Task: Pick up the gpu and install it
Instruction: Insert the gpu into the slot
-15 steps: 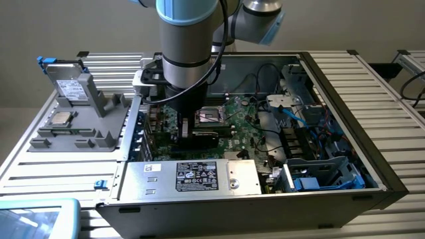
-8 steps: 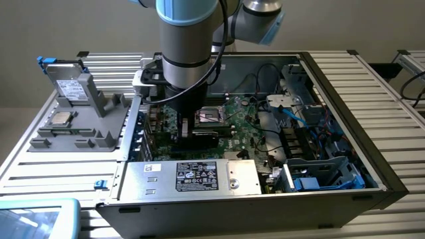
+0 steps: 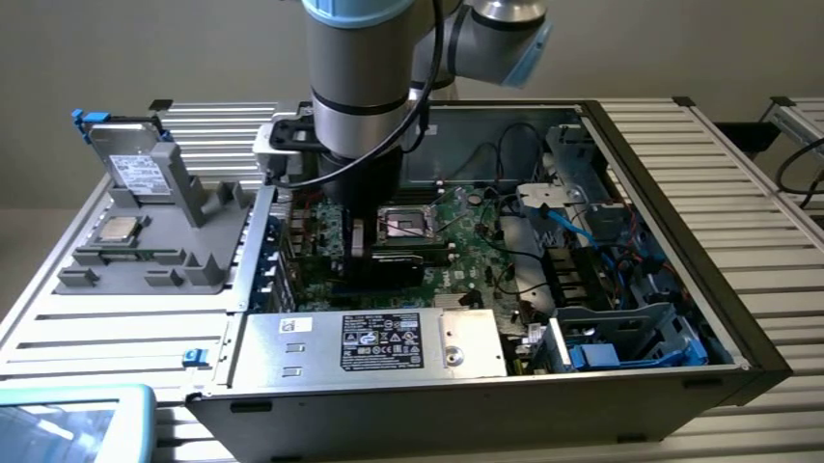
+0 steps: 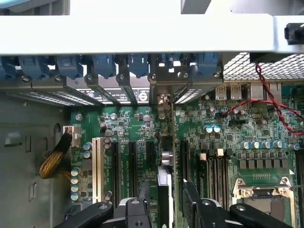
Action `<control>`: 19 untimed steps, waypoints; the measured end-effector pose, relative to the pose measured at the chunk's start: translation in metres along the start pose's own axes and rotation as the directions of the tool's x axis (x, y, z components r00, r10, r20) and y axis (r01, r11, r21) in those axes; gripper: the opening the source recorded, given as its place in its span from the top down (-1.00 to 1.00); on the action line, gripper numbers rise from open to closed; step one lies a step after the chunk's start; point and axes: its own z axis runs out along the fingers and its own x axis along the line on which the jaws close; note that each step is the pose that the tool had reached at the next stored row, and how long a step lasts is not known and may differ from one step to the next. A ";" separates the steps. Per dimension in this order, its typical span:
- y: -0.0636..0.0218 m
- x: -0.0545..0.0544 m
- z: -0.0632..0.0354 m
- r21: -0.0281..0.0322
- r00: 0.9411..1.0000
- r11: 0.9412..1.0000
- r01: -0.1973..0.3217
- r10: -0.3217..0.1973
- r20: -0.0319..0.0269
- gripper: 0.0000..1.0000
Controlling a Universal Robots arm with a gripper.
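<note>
**GPU Standing in Its Slot, Grip Released**

My tool (image 4: 164, 211) hangs low inside the open computer case (image 3: 670, 241), directly over the motherboard (image 4: 213, 137). The gpu (image 4: 163, 185) stands on edge in an expansion slot, its silvery end bracket (image 4: 163, 88) lined up with the rear slot openings. My fingers (image 4: 190, 199) are spread to either side of the card's top edge, so the grip reads as released. Pick-up and placement appear done. Whether the card is fully seated cannot be confirmed.

A plain grey-beige wall (image 3: 154, 48) stands behind a table (image 3: 721, 135) of ribbed aluminium slats.
</note>
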 end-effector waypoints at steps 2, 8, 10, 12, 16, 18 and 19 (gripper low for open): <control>0.0000 0.000 -0.0003 0.000 1.000 1.000 0.000 0.000 0.000 0.17; 0.0009 -0.001 -0.0146 0.000 1.000 1.000 0.000 0.000 0.000 0.17; 0.0013 -0.001 -0.0214 0.000 1.000 1.000 0.000 0.000 0.000 0.17; 0.0016 -0.001 -0.0256 0.000 1.000 1.000 0.000 0.000 0.000 0.22; 0.0017 -0.002 -0.0270 0.000 1.000 1.000 0.000 0.000 0.000 0.47; 0.0017 -0.002 -0.0271 0.000 1.000 1.000 0.000 0.000 0.000 0.70; 0.0017 -0.002 -0.0271 0.000 1.000 1.000 0.000 0.000 0.000 0.76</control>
